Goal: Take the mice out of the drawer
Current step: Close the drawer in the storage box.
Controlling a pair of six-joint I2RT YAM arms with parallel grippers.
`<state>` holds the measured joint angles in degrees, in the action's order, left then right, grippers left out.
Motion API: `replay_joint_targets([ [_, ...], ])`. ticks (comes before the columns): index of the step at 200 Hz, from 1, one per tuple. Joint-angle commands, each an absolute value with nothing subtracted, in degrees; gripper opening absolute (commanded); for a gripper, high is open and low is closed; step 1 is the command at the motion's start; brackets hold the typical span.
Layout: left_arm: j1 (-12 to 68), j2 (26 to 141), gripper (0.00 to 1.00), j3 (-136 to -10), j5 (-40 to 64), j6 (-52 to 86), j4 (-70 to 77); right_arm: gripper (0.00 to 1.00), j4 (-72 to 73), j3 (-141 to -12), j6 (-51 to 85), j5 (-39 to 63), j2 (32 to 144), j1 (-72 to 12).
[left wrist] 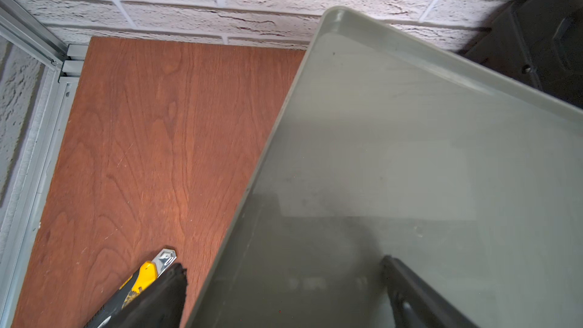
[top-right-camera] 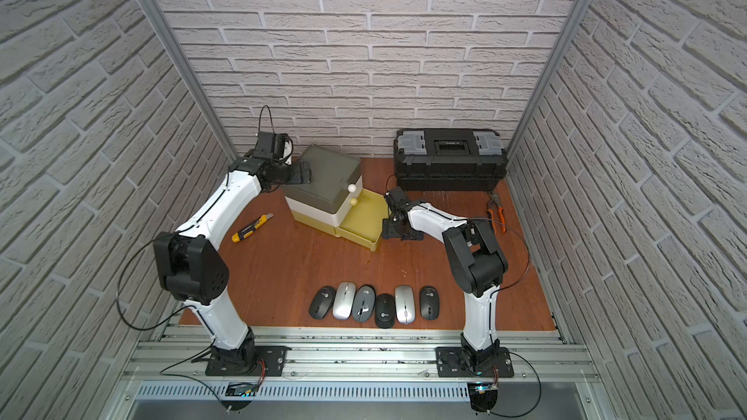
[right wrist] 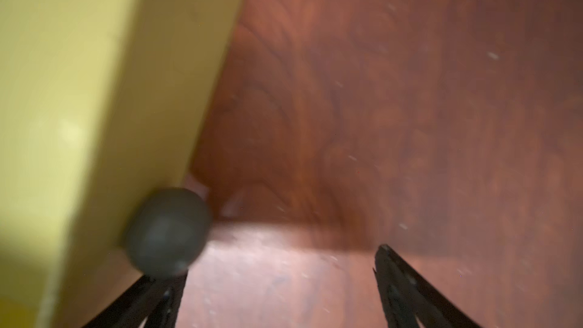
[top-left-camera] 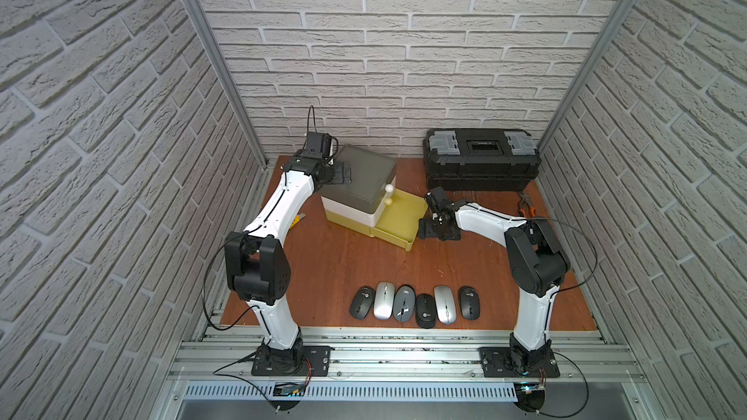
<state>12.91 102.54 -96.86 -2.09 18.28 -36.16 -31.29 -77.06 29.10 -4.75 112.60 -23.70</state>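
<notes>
Several mice lie in a row on the front of the wooden table in both top views: black ones, silver ones and a grey one. The yellow drawer at the bottom of the drawer unit is pulled out and shows a bare floor. My right gripper is open beside the drawer front, one fingertip at its dark knob. My left gripper is open, straddling the unit's grey top edge.
A black toolbox stands at the back right, with orange-handled pliers in front of it. A yellow-black utility knife lies left of the drawer unit. Brick walls close in three sides.
</notes>
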Motion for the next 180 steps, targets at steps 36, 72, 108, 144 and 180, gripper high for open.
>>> replay_joint_targets([
  [36,16.10,106.15,0.98,-96.09,2.22,19.18,-37.87,0.93,-17.97,-80.34,31.55,10.71,116.86,-23.47],
  [72,18.60,108.19,0.98,-99.23,2.80,19.49,-38.78,0.92,-15.95,-83.97,32.21,13.30,120.34,-23.47],
  [108,20.51,108.74,0.98,-100.45,4.77,20.70,-39.10,0.92,-15.77,-86.34,32.19,13.83,120.87,-23.52],
  [144,20.70,106.04,0.98,-98.97,5.52,21.12,-39.35,0.91,-23.52,-84.66,31.85,4.80,116.10,-23.39],
  [180,20.38,102.05,0.98,-100.06,3.31,20.06,-41.10,0.92,-32.05,-78.29,34.00,-11.05,105.67,-23.39],
])
